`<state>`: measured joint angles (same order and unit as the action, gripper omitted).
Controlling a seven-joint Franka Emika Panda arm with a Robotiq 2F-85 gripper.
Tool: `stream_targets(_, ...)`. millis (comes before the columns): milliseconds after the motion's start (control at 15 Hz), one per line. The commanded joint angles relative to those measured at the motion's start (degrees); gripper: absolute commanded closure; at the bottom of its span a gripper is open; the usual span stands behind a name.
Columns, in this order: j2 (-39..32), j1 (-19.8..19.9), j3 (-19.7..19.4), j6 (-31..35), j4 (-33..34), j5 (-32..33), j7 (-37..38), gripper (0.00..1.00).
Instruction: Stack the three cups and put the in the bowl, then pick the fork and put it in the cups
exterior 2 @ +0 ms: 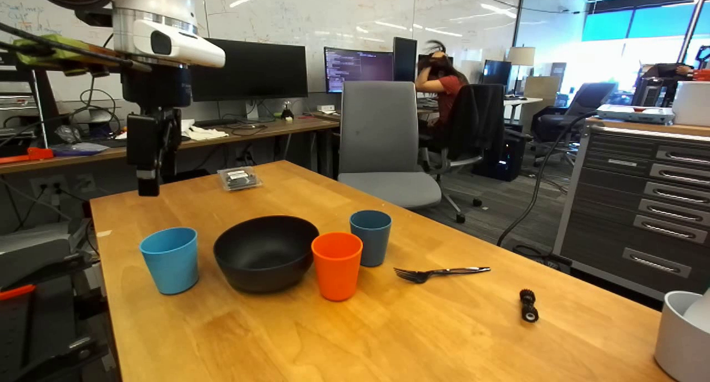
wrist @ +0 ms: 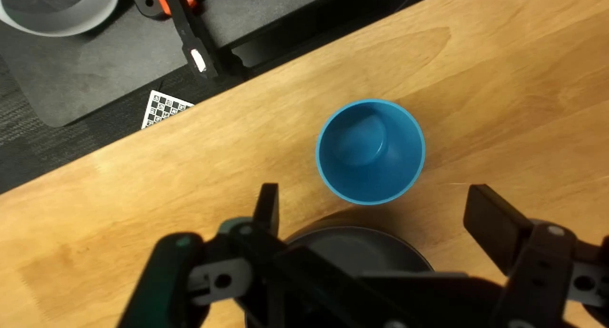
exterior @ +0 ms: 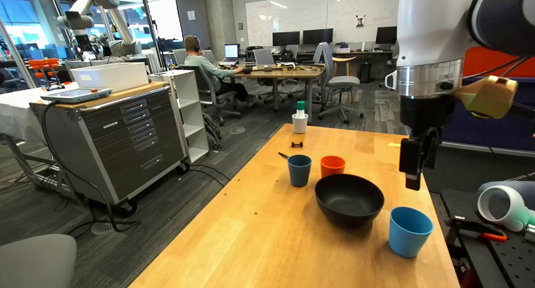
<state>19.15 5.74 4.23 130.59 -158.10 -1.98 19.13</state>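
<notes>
Claw [wrist: 373, 204] spread wide, empty; light-blue cup [wrist: 370, 152] stands below, centred across its finger gap in wrist view.

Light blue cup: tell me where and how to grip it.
Best, I think, to lower the open gripper from straight above: the light blue cup stands upright, mouth up. Pinch its thin rim on the side away from the black bowl, one finger inside, one outside; the bowl sits close on the opposite side, leaving less room.
</notes>
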Motion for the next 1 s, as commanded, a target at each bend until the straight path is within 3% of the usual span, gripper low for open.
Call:
stream_targets(0, -3.09, 0.90, -0.83, 3.68, 0.04, 2.73, 2.00, 0.00)
stream_targets(933, -15.66, 0.43, -3.84, 11.37, 0.06, 7.16, 4.06, 0.00)
